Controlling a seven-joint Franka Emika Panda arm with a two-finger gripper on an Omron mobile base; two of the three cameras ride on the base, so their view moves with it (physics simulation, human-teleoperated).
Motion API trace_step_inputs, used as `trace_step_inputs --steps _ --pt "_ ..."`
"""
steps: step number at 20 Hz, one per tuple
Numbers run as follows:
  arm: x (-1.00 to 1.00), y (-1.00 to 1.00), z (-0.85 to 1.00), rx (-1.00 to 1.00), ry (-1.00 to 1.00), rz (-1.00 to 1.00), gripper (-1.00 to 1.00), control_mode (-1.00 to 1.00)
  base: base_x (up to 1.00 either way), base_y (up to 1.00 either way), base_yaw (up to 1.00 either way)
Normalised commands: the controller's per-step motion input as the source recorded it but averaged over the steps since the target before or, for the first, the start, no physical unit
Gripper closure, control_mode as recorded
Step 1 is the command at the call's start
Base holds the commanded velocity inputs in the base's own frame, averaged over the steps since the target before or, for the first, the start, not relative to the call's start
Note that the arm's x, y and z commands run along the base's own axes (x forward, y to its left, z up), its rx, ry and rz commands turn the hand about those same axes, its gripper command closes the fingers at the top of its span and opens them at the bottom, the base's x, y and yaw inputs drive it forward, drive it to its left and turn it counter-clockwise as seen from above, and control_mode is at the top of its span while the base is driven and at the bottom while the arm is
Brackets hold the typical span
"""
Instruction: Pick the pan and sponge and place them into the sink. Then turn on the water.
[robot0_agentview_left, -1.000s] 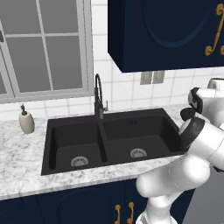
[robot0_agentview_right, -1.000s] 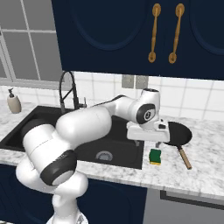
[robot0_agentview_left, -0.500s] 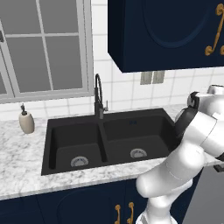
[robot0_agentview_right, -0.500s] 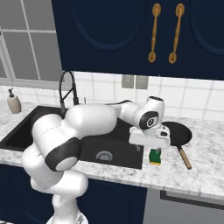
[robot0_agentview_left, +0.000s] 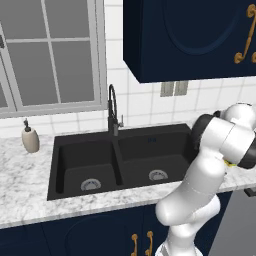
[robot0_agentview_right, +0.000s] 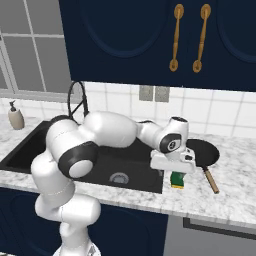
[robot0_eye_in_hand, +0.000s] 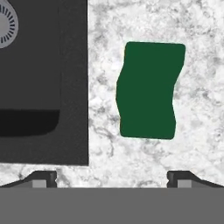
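Lowered since earlier, the two-finger gripper (robot0_eye_in_hand: 112, 177) hangs unclenched, grasping nothing, above the green-topped yellow rectangular sponge (robot0_eye_in_hand: 148, 91) at frame centre, not yet lined up for pickup.

The light is even and diffuse in all three rendered views, with no single source evident and no glare on the marble counter (robot0_agentview_right: 235, 195) or the white arm (robot0_agentview_right: 107, 132). Shadows are faint: the sink (robot0_agentview_left: 125, 160) reads as flat matte black with only a slightly darker patch in one basin in the hand view, and the sponge (robot0_eye_in_hand: 148, 89) casts almost none. Edges are crisp, though textures are coarse and slightly pixelated, with no blur or edge distortion.
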Motion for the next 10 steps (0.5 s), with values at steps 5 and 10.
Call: trace_step_inputs --steps 5,10 --pt "0.20 -0.25 -0.27 0.00 0.00 0.00 -1.00 -1.00 0.00 0.00 0.00" --pt "0.24 -0.18 -0.29 0.03 0.00 0.00 -1.00 -1.00 0.00 0.00 0.00"
